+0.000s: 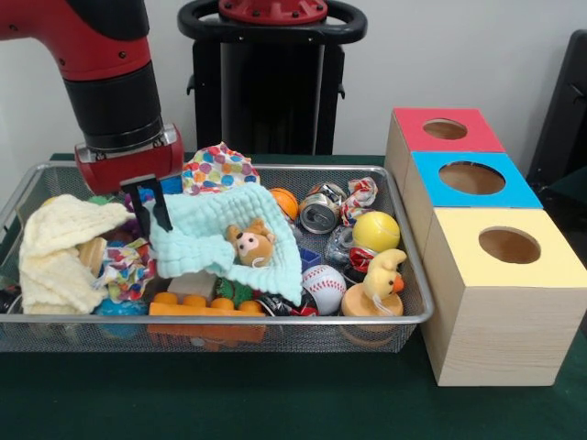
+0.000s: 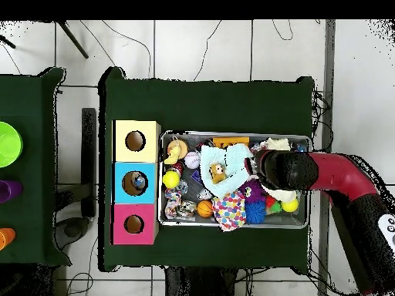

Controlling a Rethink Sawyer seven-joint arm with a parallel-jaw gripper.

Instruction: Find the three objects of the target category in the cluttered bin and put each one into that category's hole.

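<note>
The tool (image 1: 149,207), prongs spread, is hanging left of centre over the mint cloth (image 1: 220,240); pinching and lifting it looks next.

Front camera low, close, facing bin (image 1: 404,316); overhead straight down, seemingly higher; both share bin, boxes (image 2: 136,182).

Wire bin (image 1: 404,240) crammed with cloths, balls, crushed cans and toys, three wooden boxes (image 1: 514,316) with round holes at right
</note>
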